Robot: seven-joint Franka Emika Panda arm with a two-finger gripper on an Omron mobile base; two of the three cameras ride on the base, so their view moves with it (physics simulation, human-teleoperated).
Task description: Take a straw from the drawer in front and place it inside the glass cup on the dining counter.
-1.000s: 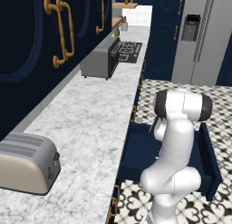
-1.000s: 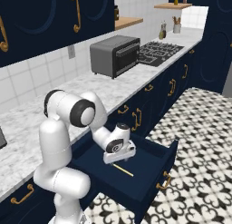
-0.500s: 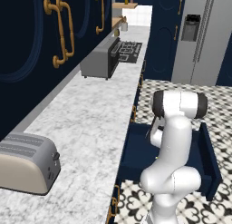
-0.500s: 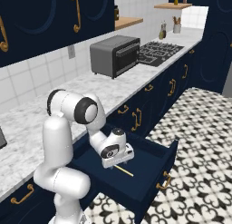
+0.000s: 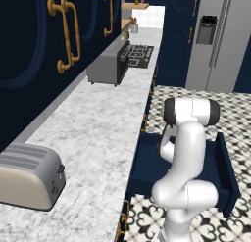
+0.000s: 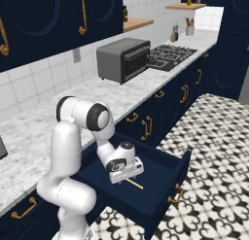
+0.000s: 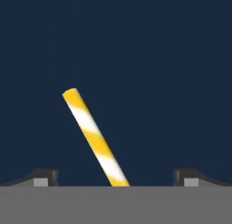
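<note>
The drawer [image 6: 168,183] stands pulled out below the worktop, its navy inside bare except for the straw [image 6: 135,184]. In the hand view the straw [image 7: 94,138] is yellow with white stripes and lies slanted on the drawer floor, its lower end between my fingertips [image 7: 45,177]. My gripper [image 6: 127,178] hangs low inside the drawer right over the straw, open wide, with nothing held. From the left base view my arm hides the hand, and the drawer [image 5: 226,173] shows around it. The glass cup and the dining counter are out of view.
A marble worktop [image 5: 98,133] runs along the wall with a toaster [image 5: 29,175], a toaster oven [image 6: 124,59] and a stove [image 6: 170,54]. A fridge [image 5: 220,40] stands across the patterned floor [image 6: 214,137]. The drawer's walls close in around the hand.
The hand has sunk a little lower into the drawer toward the straw. The jaws have stayed wide open and the straw has not moved.
</note>
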